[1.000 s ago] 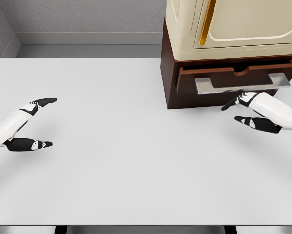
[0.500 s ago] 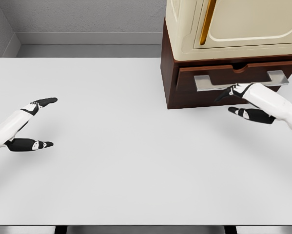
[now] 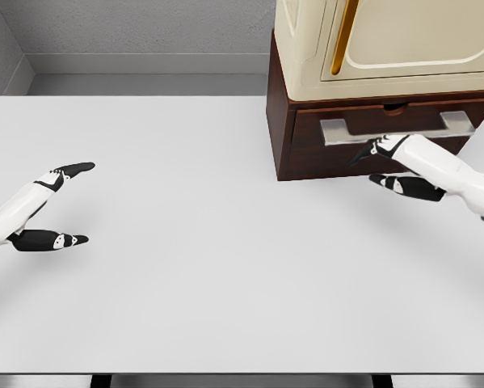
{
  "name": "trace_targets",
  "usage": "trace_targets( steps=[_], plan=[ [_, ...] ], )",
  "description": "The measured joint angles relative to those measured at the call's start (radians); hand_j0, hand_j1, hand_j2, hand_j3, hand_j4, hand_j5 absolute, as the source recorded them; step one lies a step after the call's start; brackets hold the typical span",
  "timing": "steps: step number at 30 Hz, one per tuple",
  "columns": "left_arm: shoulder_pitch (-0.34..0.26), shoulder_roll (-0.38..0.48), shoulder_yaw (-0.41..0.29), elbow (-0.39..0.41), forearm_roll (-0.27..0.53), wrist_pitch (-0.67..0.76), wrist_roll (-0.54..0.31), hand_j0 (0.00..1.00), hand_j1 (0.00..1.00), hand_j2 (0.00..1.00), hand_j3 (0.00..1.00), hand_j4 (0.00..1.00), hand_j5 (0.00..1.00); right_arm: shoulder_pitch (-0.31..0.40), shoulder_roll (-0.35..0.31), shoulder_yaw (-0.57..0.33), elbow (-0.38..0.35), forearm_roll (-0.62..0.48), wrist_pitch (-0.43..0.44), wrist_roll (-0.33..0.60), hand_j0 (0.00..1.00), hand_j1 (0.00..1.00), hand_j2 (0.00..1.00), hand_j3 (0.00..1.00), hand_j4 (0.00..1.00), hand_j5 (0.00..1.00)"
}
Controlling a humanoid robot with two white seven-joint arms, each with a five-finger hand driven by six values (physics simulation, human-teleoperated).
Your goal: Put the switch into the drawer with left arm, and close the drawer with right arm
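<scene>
My right hand (image 3: 387, 166), fingers spread and empty, against the drawer (image 3: 387, 129) front under its handle (image 3: 395, 127) | my left hand (image 3: 48, 206) relaxed, empty, over the table (image 3: 209, 267)

Cream appliance (image 3: 387, 44) atop brown cabinet (image 3: 286, 121): cut off at 12 and 3 o'clock edges. Drawer (image 3: 387, 121) interior hidden; switch not discernible. Right forearm runs off at 3 o'clock, left forearm at 9 o'clock. Desk (image 3: 225, 267) legs cropped at 6 o'clock.
</scene>
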Motion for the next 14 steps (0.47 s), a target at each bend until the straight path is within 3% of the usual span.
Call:
trace_targets(
  steps=[9, 14],
  plan=[
    [0.000, 0.000, 0.000, 0.001, 0.001, 0.000, 0.000, 1.00, 1.00, 1.00, 1.00, 1.00, 1.00, 0.028, -0.017, 0.013, 0.002, -0.001, 0.000, -0.003, 0.62, 0.62, 0.62, 0.62, 0.62, 0.62],
    [0.000, 0.000, 0.000, 0.001, 0.000, 0.000, 0.000, 1.00, 1.00, 1.00, 1.00, 1.00, 1.00, 0.150, -0.087, -0.022, -0.001, -0.009, 0.000, -0.005, 0.62, 0.62, 0.62, 0.62, 0.62, 0.62]
  ],
)
